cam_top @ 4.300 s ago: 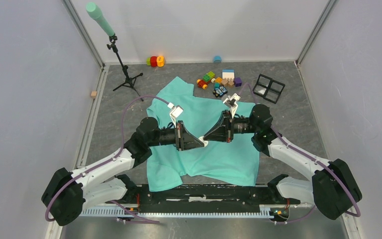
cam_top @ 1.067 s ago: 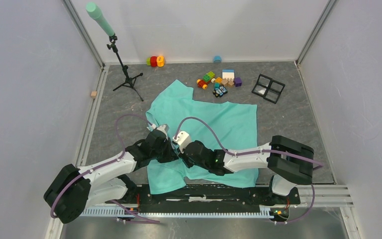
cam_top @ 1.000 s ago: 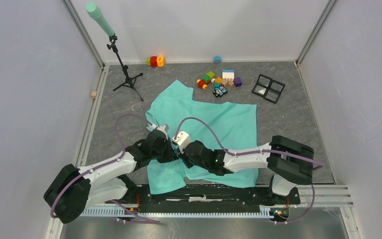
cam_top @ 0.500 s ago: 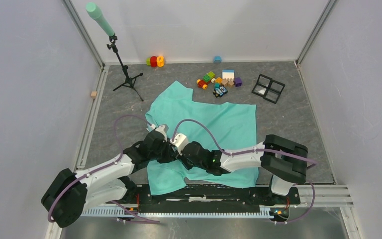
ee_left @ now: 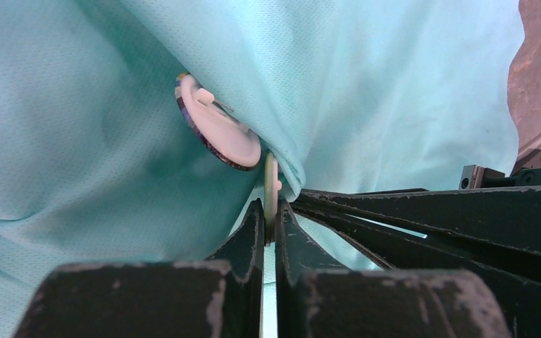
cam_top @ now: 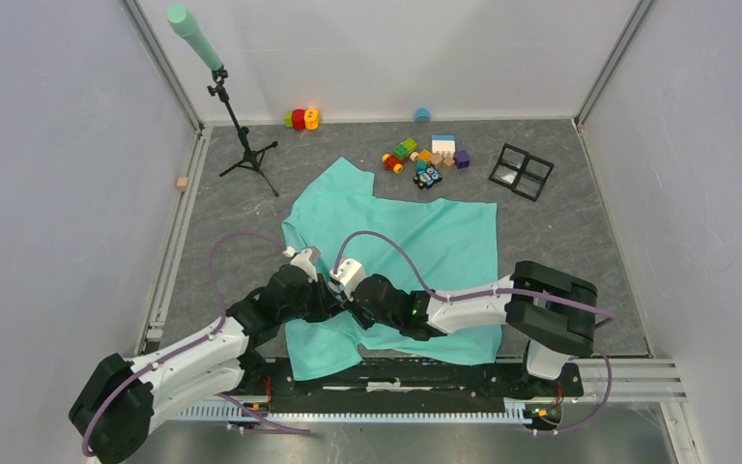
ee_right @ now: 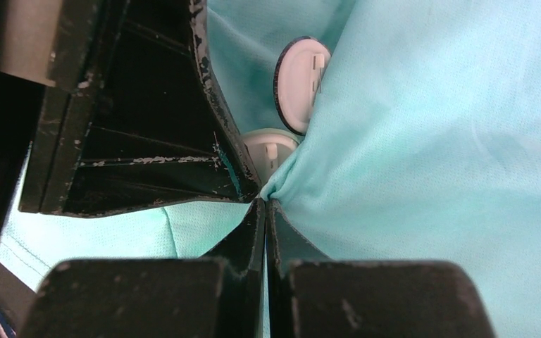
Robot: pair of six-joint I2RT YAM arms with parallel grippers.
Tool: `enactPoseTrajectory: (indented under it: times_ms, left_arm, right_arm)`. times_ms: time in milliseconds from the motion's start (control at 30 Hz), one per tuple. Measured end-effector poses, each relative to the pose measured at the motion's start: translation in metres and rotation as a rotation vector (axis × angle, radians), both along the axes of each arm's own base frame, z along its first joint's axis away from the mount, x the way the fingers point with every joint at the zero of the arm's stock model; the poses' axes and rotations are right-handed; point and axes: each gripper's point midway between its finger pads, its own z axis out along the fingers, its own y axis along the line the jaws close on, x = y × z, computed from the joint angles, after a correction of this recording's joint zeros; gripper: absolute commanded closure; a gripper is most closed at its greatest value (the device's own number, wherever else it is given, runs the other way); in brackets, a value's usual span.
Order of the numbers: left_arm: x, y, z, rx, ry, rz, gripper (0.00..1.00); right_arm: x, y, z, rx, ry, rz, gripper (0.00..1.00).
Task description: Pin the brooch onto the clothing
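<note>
Teal T-shirt lies on grey mottled tabletop between pale walls

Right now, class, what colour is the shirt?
The shirt is mint green, best seen from the top camera.

The left arm and right arm are showing white shells on long links and black housings at joints. A purple cable is looping along each. The left gripper and right gripper are each showing 2 black, wedge-shaped fingers, paint chipping pale at edges. A green light is glowing on the right arm.
</note>
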Motion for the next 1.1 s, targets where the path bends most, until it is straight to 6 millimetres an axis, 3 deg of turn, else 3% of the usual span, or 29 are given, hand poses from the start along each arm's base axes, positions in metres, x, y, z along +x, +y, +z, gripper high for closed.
enactPoseTrajectory:
  times_ms: [433, 567, 667, 867, 967, 1100]
  left_arm:
    - [0.004, -0.006, 0.010, -0.042, -0.036, -0.009, 0.98]
    - [0.003, -0.009, 0.013, -0.059, -0.037, -0.025, 0.98]
    - [-0.001, -0.014, 0.019, -0.087, -0.050, -0.068, 0.98]
    - [-0.009, -0.022, 0.040, -0.152, -0.109, -0.157, 0.98]
    - [-0.014, -0.027, 0.050, -0.179, -0.128, -0.206, 0.98]
    - [-0.022, -0.035, 0.062, -0.218, -0.138, -0.277, 0.98]
  right_arm:
    - [0.000, -0.003, -0.003, -0.011, 0.009, -0.008, 0.99]
    - [0.000, -0.007, 0.001, -0.008, 0.002, -0.003, 0.52]
    - [0.000, -0.016, 0.014, 0.008, -0.019, 0.002, 0.31]
    - [0.006, -0.046, 0.069, 0.127, -0.100, 0.023, 0.14]
    - [0.013, -0.066, 0.092, 0.206, -0.130, 0.062, 0.12]
    - [0.009, -0.081, 0.106, 0.285, -0.128, 0.176, 0.13]
